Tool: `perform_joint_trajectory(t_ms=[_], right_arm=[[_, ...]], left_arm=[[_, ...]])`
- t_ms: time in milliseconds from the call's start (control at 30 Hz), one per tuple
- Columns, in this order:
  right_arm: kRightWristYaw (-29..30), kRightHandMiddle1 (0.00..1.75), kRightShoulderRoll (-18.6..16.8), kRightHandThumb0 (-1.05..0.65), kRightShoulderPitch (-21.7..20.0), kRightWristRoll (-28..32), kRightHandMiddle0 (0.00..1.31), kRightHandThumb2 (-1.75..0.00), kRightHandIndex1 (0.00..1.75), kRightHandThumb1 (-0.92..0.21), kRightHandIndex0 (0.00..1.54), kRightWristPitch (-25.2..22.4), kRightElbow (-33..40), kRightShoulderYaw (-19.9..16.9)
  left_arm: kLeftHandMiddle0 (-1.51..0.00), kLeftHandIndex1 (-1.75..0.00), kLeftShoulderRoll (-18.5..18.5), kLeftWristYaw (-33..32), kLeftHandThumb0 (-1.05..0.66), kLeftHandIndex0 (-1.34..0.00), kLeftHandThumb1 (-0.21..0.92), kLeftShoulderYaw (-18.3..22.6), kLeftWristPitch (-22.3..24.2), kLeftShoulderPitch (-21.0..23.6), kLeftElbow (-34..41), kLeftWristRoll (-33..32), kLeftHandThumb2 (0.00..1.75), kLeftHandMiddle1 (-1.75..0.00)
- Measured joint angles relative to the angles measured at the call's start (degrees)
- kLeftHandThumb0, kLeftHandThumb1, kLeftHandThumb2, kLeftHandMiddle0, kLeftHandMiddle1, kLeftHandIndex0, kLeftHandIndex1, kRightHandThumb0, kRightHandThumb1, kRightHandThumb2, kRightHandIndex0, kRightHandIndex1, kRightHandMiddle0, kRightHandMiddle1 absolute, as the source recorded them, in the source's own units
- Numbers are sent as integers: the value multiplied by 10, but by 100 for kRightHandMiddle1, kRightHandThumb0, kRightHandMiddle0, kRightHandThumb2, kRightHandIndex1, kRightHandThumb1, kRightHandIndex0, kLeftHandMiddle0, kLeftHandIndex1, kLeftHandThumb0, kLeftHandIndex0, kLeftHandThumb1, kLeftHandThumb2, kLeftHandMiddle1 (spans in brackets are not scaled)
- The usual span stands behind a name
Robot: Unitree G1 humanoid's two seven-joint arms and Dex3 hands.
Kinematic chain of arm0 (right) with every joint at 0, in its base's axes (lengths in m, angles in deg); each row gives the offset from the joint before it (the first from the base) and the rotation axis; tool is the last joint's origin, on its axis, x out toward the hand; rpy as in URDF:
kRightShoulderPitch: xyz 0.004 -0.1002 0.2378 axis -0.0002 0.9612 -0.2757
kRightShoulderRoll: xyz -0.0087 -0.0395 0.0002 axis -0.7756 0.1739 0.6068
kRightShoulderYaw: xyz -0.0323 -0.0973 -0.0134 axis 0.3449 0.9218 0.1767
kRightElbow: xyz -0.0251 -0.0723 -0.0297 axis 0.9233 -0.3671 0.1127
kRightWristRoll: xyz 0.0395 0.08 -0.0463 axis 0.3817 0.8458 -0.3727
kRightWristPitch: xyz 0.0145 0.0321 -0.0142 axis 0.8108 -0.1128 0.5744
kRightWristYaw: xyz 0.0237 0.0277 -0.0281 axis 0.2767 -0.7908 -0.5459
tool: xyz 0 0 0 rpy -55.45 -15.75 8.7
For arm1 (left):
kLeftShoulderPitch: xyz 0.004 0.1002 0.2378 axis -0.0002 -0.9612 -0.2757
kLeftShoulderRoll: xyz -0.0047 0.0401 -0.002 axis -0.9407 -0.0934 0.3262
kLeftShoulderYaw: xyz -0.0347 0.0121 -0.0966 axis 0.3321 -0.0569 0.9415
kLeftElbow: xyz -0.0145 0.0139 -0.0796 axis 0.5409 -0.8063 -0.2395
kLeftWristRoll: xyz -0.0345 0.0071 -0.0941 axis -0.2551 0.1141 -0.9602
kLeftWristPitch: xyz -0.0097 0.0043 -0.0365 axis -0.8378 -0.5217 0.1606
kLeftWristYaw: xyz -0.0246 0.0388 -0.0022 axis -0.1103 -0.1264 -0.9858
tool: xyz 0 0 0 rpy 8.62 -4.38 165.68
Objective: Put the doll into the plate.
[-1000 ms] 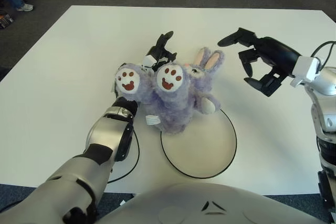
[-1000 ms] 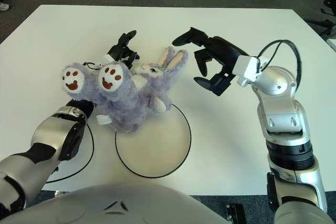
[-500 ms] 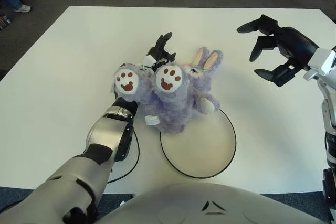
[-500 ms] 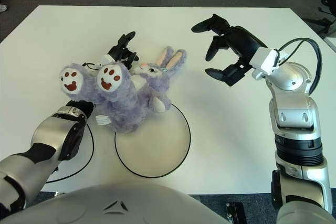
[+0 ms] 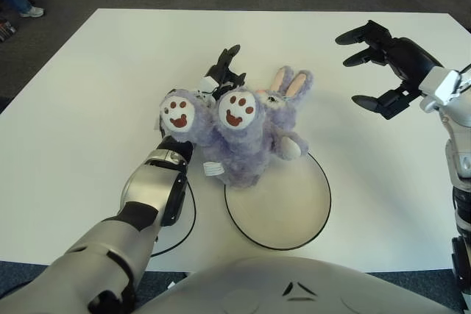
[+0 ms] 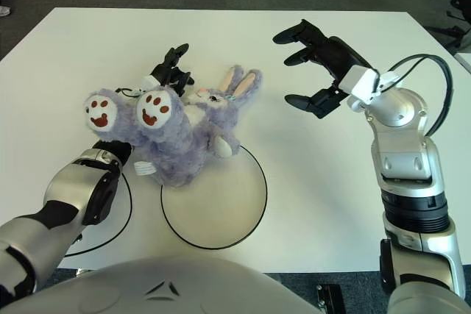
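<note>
Left eye view, fingers: the left hand [image 5: 223, 73] has its black fingers [image 5: 229, 55] behind the fluffy purple plush rabbit doll [image 5: 243, 134]; whether they clasp it I cannot tell.
Right hand [image 6: 321, 69]: fingers spread wide, holding nothing, above the table to the right of the doll.
Doll: upside down, paw soles up, ears toward the far edge, its rump just overlapping the far-left rim of the round white black-rimmed plate [image 5: 288, 207].
Plate: near front edge of the white table [image 5: 88, 93].
Advice: shift the doll toward the plate's middle, lower it fully, then release gently.
</note>
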State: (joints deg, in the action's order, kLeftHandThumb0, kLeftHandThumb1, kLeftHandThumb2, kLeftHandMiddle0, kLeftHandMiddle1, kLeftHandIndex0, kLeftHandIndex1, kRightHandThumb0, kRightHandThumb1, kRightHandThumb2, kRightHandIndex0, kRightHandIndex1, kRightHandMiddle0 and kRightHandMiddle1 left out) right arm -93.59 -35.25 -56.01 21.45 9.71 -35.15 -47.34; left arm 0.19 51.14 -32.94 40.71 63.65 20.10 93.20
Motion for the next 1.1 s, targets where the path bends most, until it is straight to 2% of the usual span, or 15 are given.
perform_joint_trajectory(t_ms=[100, 500, 700, 867, 933, 967, 1000, 1033, 1067, 1100], right_arm=[[4, 67, -5, -19, 2, -10, 0, -119, 42, -11, 17, 26, 0, 15], [4, 33, 3, -42, -1, -49, 0, -104, 20, -21, 12, 91, -17, 32], [-7, 23, 3, -55, -3, -52, 0, -94, 18, -28, 16, 123, -40, 48], [-13, 19, 0, -58, -4, -55, 0, -91, 21, -31, 22, 128, -55, 62], [-11, 19, -3, -61, -2, -60, 0, -88, 31, -33, 25, 135, -61, 66], [-8, 19, -4, -61, -1, -64, 0, -85, 74, -35, 23, 139, -63, 69], [-5, 19, -6, -61, 0, -67, 0, -85, 106, -36, 20, 143, -65, 70], [-3, 19, -9, -62, 1, -68, 0, -84, 117, -36, 19, 147, -67, 72], [-1, 18, -11, -60, 2, -69, 0, -86, 138, -35, 24, 150, -68, 73], [-1, 16, -13, -54, 3, -70, 0, -89, 151, -33, 31, 153, -69, 75]], left_arm=[[-45, -56, 4, -3, -53, 0, 89, 0, 2, 0, 5, 0, 65, -132], [-43, -62, 8, -10, -47, 0, 80, 1, 10, 0, 9, -2, 74, -139], [-39, -64, 9, -10, -47, 0, 78, 1, 10, 0, 11, -2, 76, -136], [-37, -66, 9, -10, -47, 0, 78, 1, 10, 0, 12, -2, 77, -134], [-38, -67, 9, -10, -46, 0, 77, 1, 10, 0, 12, -2, 78, -135], [-38, -67, 9, -10, -46, 0, 77, 1, 10, 0, 12, -2, 78, -135], [-38, -67, 9, -10, -46, 0, 77, 1, 10, 0, 13, -2, 78, -135], [-38, -67, 9, -10, -46, 0, 77, 1, 10, 0, 13, -2, 78, -135], [-37, -67, 9, -10, -47, 0, 77, 1, 10, 0, 13, -2, 78, -134], [-37, -67, 9, -10, -48, 0, 77, 1, 10, 0, 13, -2, 78, -134]])
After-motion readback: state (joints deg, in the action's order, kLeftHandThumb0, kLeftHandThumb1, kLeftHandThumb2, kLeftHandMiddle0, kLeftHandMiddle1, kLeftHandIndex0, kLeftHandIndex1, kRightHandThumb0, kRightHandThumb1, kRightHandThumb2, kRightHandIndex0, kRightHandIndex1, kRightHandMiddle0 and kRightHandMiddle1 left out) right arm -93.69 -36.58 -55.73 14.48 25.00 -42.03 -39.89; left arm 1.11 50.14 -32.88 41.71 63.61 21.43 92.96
